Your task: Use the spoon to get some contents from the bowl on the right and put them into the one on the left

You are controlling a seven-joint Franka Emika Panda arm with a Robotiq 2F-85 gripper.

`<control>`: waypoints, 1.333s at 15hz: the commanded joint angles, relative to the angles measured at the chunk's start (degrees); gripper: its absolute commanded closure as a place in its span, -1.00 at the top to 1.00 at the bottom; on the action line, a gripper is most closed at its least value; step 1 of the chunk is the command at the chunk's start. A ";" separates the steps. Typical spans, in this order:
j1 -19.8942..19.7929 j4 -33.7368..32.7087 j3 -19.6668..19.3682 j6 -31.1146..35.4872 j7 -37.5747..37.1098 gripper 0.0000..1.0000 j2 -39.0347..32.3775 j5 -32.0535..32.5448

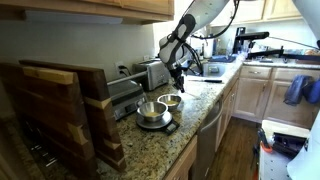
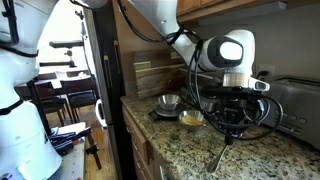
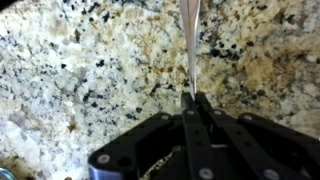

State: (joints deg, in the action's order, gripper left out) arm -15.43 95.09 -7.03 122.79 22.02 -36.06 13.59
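Spoon (image 3: 189, 40) juts from the closed gripper (image 3: 193, 101).

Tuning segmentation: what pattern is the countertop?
Speckled cream countertop with black and brown flecks; wrist view shows it best.

The pincer (image 3: 190, 104) clamps a spoon (image 3: 189, 40) handle above the speckled granite counter (image 3: 80, 70)

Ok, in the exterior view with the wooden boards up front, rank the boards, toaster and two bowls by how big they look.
1. boards: largest by far, though they are also nearest the camera.
2. toaster.
3. near bowl: this looks larger than the far bowl.
4. far bowl.
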 commanded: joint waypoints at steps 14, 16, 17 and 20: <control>2.71 6.72 -0.79 0.36 -2.41 0.50 5.52 3.76; 2.70 10.07 -0.47 2.24 -2.10 0.72 8.90 3.58; 2.51 11.80 -0.18 3.51 -1.46 0.87 10.77 3.30; 2.75 16.79 -0.37 7.23 -1.17 1.00 16.25 3.81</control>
State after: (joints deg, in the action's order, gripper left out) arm -12.76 102.60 -7.46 125.36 19.86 -28.40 16.62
